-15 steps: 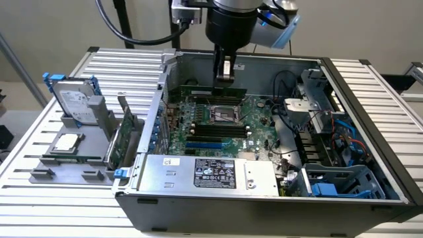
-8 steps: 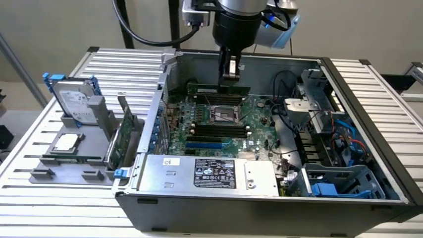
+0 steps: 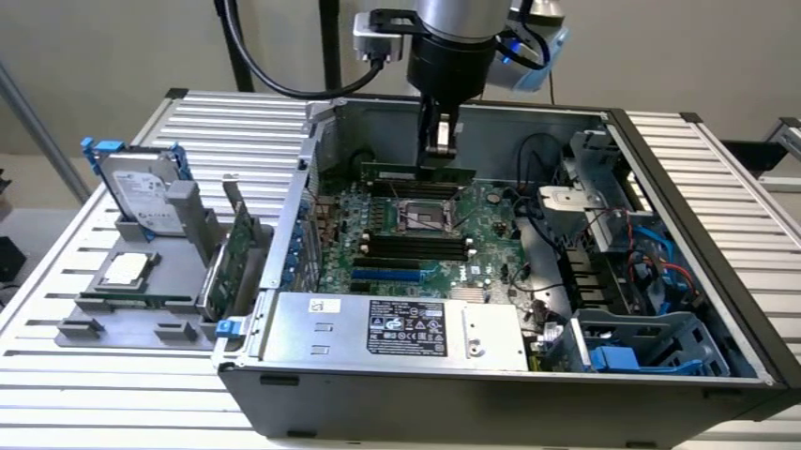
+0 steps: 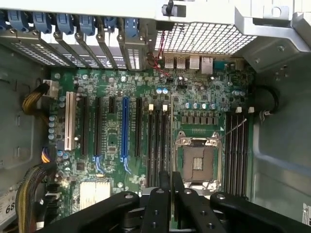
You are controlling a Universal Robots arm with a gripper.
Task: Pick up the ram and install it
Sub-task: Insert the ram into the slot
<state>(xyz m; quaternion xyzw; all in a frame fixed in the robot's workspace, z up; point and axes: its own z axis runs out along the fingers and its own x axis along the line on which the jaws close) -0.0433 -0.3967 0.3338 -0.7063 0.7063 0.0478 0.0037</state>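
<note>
The black gripper [image 3: 438, 153] pinched the long, thin green ram [image 3: 394, 172] edgewise above the glossy motherboard [image 3: 491, 214].

Robotics lab: an open desktop computer case [image 3: 501, 375] sits on a slatted aluminium table [image 3: 238, 122] beside a grey parts fixture [image 3: 126, 319], beneath an industrial robot arm [image 3: 453, 37].

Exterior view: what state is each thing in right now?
ram: held above the motherboard, not in a slot
gripper: shut on the ram
computer case: side open
CPU socket: empty
memory slots: empty
hard drive: upright in the grey rack
expansion card: upright in the grey rack
</note>
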